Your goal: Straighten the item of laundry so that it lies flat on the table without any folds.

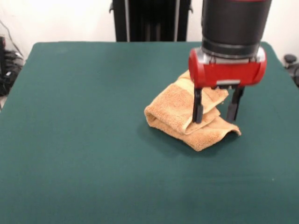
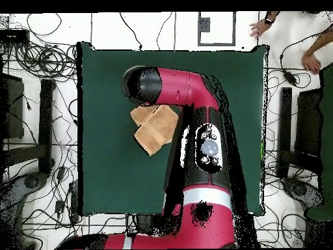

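Hand [image 1: 216, 111] spread, fingertips at towel [image 1: 180, 112].

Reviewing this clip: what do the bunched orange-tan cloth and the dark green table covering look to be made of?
The tan-orange towel looks like terry cloth: a nubby, looped matte pile, with a smoother paler woven band along one fold. It slumps in soft thick folds. The dark green table cover looks like felt or a similar matte fabric: flat, without sheen or visible weave, though the exact fibre cannot be told.
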Available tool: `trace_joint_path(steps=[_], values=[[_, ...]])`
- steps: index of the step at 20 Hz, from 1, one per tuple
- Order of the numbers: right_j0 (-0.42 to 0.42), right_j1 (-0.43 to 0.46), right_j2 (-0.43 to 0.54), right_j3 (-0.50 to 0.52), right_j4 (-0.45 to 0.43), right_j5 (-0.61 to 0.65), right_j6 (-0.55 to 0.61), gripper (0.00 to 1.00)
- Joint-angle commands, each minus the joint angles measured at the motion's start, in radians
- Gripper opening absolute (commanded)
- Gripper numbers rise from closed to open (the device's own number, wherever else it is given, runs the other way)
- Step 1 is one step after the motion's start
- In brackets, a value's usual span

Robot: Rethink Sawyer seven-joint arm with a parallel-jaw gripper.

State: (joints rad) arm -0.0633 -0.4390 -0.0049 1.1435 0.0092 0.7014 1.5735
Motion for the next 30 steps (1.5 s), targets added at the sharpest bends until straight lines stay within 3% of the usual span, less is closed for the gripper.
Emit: trace_joint_path(steps=[1,16,25,30], values=[[0.012,0.09,0.09,-0.044,0.037,0.063,0.137,1.0],[-0.023,0.074,0.154,0.042,0.022,0.005,0.046,1.0],[-0.014,-0.002,0.162,0.108,0.038,0.039,0.067,1.0],[-0.005,-0.098,0.165,0.186,0.071,0.102,0.09,1.0]])
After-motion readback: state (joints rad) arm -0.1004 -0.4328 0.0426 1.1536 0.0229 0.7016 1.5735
